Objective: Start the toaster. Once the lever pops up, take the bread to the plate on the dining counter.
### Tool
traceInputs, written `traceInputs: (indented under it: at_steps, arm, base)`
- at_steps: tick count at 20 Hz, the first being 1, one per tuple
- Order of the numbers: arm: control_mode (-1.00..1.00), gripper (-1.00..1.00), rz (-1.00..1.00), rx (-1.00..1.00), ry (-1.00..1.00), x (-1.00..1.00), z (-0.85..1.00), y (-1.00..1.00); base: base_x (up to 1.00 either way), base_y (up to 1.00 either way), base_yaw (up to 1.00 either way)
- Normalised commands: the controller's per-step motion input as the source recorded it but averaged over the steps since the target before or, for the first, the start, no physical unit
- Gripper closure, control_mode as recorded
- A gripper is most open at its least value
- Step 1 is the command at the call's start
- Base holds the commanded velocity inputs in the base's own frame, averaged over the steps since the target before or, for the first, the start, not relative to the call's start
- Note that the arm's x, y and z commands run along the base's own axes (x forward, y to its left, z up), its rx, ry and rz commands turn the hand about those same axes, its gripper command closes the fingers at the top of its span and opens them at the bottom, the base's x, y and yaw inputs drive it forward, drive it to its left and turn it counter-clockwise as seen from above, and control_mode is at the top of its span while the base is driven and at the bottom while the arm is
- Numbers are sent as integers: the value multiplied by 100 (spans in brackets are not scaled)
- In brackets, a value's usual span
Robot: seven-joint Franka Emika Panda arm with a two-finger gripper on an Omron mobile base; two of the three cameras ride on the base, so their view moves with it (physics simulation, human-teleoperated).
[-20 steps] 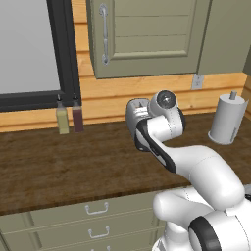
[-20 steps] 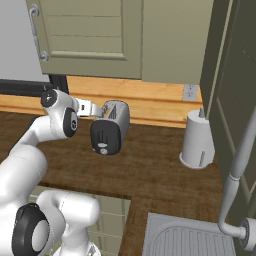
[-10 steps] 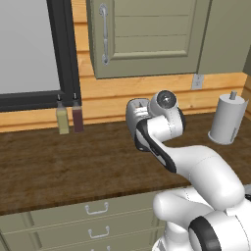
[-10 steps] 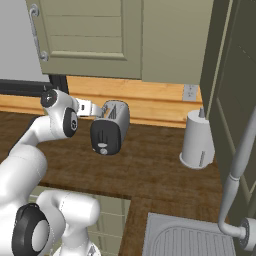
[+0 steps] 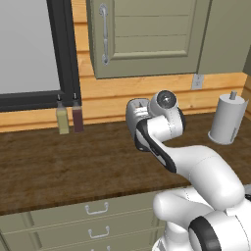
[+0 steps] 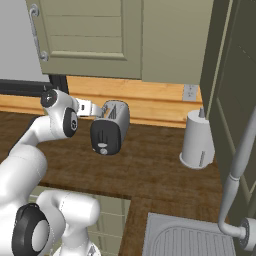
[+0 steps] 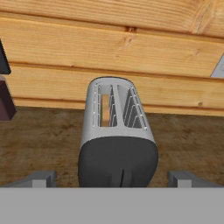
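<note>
The silver-grey toaster stands on the dark wooden worktop against the wood-plank wall, its black end face turned toward me. A tan slice of bread sits down in its left slot; the right slot looks empty. A thin vertical slot for the lever runs down the black face, and the tab itself is cut off at the bottom of the hand view. My gripper hovers just in front of and above that face, open, one fingertip on each side with nothing between them. The plate and the dining counter are out of view.
A white paper-towel roll stands right of the toaster. Two small bottles stand against the wall to its left. A sink lies at the front right. Olive cabinets hang overhead.
</note>
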Motion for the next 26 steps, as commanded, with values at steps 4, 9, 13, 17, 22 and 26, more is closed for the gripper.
traceInputs:
  at_steps: [4, 9, 13, 17, 22, 26]
  arm:
    - [-100, -100, 0, 0, 0, 0, 0, 0]
    - [-100, -100, 0, 0, 0, 0, 0, 0]
    - [-100, -100, 0, 0, 0, 0, 0, 0]
    - [-100, -100, 0, 0, 0, 0, 0, 0]
    - [-100, -100, 0, 0, 0, 0, 0, 0]
    - [-100, -100, 0, 0, 0, 0, 0, 0]
  base:
    - [0, 0, 0]
    - [0, 0, 0]
    - [0, 0, 0]
    - [0, 0, 0]
    - [0, 0, 0]
    - [0, 0, 0]
